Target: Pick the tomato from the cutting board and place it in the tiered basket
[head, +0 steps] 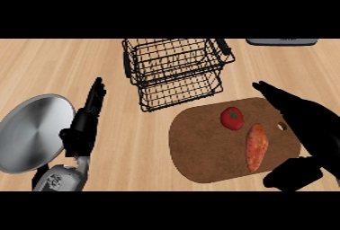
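Near left: grey left forearm (61, 178) comes in from the bottom edge, with the left hand (83, 128) above it, fingers straight and together, pointing far, holding nothing. It sits just beside the right rim of a round metal plate (30, 134) lying on the wooden counter (133, 148). Near right: right hand (302, 121) over the right end of the brown cutting board (199, 148), fingers straight and extended toward far-left, thumb spread out at the near side, nothing in it. On the board: orange sweet potato (256, 146) lying lengthwise near-to-far, right of centre. Tomato (232, 117) is on the board's far part, just beyond the sweet potato's far tip, left of the right hand's fingers, not touched. Farther, left of the tomato: black wire tiered basket (176, 72) on the counter, just beyond the board's far edge. Far right corner: grey object (282, 41), cut off by the edge, cannot tell what.
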